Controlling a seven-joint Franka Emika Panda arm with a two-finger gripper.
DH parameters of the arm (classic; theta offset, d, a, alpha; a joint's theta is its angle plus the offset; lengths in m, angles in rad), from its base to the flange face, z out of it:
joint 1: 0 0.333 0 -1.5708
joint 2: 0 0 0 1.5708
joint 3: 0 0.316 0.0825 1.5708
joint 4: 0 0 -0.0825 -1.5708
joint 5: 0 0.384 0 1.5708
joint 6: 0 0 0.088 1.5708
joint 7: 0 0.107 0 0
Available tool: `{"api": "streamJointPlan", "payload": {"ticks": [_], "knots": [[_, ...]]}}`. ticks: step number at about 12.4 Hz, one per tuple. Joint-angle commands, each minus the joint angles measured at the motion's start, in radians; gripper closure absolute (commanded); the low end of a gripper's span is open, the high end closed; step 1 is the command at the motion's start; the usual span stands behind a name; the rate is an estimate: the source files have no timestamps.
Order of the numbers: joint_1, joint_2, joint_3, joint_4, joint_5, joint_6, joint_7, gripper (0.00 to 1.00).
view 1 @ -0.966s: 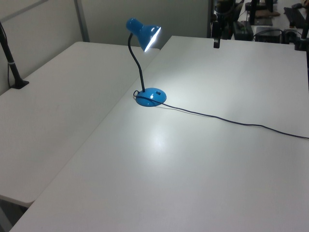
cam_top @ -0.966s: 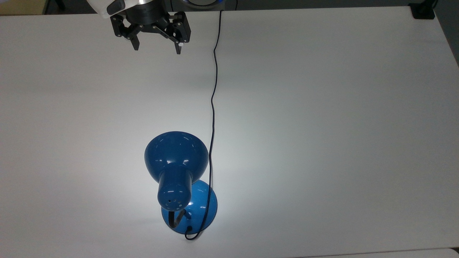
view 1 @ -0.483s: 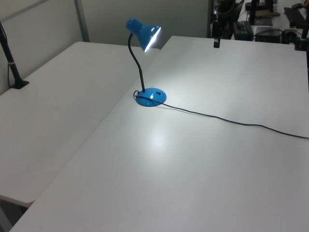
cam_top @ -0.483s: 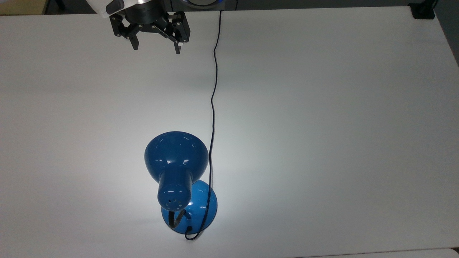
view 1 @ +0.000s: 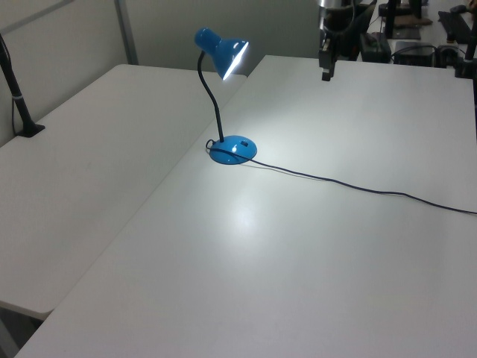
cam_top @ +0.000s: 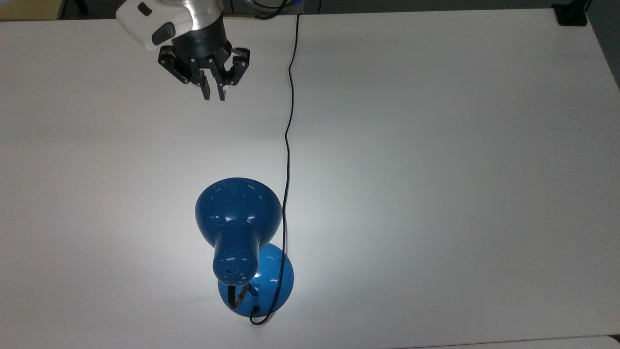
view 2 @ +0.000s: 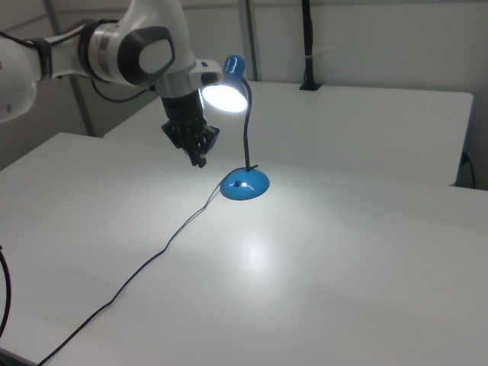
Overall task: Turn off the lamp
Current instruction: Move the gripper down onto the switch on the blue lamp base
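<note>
The gripper [cam_top: 213,97] hangs above the white table [cam_top: 436,145] with its two black fingers drawn nearly together, a thin sliver of gap between the tips, and nothing between them. In the top view it sits well apart from the lamp [cam_top: 238,228], toward the top view's upper edge and a little to the left of the shade. In the left view the gripper [view 1: 326,74] appears small and dark against cluttered background equipment, and its fingers are hard to separate there. In the right view the gripper [view 2: 200,158] hangs just to the left of the lamp [view 2: 242,137], partly overlapping the glowing shade's edge, with the white arm [view 2: 114,49] running off the right view's left edge.

The lamp is lit: its shade opening glows white in the left view [view 1: 225,56] and a bright pool falls on the table beside the round blue base. From above, the shade covers much of the base and hides most of the black neck. The thin black cord [cam_top: 288,121] loops from the base and runs up the top view past the gripper's right side, off the table's far edge.
</note>
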Motion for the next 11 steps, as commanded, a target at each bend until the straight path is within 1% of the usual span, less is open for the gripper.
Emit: {"api": "streamJointPlan", "payload": {"ticks": [1, 4, 6, 7, 9, 10, 11], "knots": [[0.010, 0.091, -0.004, 0.025, 0.005, 0.170, -0.024, 1.00], [0.033, 0.209, 0.002, 0.062, 0.010, 0.316, -0.001, 1.00], [0.046, 0.300, 0.002, 0.077, 0.025, 0.504, 0.066, 1.00], [0.047, 0.323, 0.002, 0.077, 0.025, 0.562, 0.081, 1.00], [0.049, 0.373, 0.008, 0.085, 0.025, 0.642, 0.083, 1.00], [0.047, 0.401, 0.013, 0.111, 0.024, 0.656, 0.083, 1.00], [0.047, 0.450, 0.018, 0.158, 0.024, 0.657, 0.092, 1.00]]}}
